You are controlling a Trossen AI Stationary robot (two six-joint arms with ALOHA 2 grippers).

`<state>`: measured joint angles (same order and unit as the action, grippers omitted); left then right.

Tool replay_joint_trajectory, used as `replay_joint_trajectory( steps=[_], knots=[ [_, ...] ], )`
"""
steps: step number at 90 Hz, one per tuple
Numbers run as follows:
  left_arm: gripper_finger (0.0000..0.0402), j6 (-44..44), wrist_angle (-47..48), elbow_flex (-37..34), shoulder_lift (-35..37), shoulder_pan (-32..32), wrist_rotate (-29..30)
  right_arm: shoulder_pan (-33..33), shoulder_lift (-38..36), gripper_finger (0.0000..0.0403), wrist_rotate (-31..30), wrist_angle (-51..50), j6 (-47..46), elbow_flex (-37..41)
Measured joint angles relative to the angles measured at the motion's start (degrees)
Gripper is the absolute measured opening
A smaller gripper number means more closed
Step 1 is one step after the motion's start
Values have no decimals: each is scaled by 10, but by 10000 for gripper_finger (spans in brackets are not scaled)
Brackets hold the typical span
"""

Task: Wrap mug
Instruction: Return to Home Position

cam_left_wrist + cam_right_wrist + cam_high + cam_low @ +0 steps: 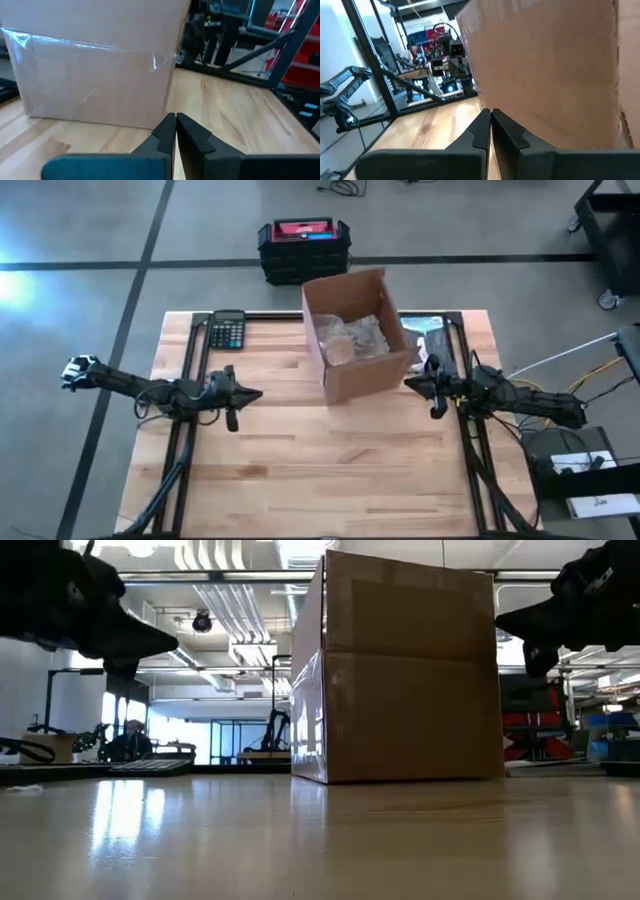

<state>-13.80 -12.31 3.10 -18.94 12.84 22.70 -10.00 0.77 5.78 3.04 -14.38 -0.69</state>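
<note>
An open cardboard box [355, 335] stands on the wooden table toward its far side, with crumpled wrapping paper [352, 338] inside; the mug itself does not show. My left gripper [252, 393] hovers above the table left of the box, shut and empty. My right gripper [412, 382] hovers close to the box's right side, shut and empty. In the low view both grippers hang well above the tabletop on either side of the box [405, 680].
A black calculator [227, 331] lies at the table's far left. A dark flat item [428, 330] lies behind the box on the right. A black and red case [303, 248] sits on the floor beyond the table. Bare wood spans the near half.
</note>
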Motion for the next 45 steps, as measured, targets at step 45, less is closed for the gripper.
replay_joint_trajectory(
  steps=[45],
  knots=[
    [0, 54, 66, -25, 188, -9, -58, 0, 1, 0, 0, -15, 30, 0]
  ],
)
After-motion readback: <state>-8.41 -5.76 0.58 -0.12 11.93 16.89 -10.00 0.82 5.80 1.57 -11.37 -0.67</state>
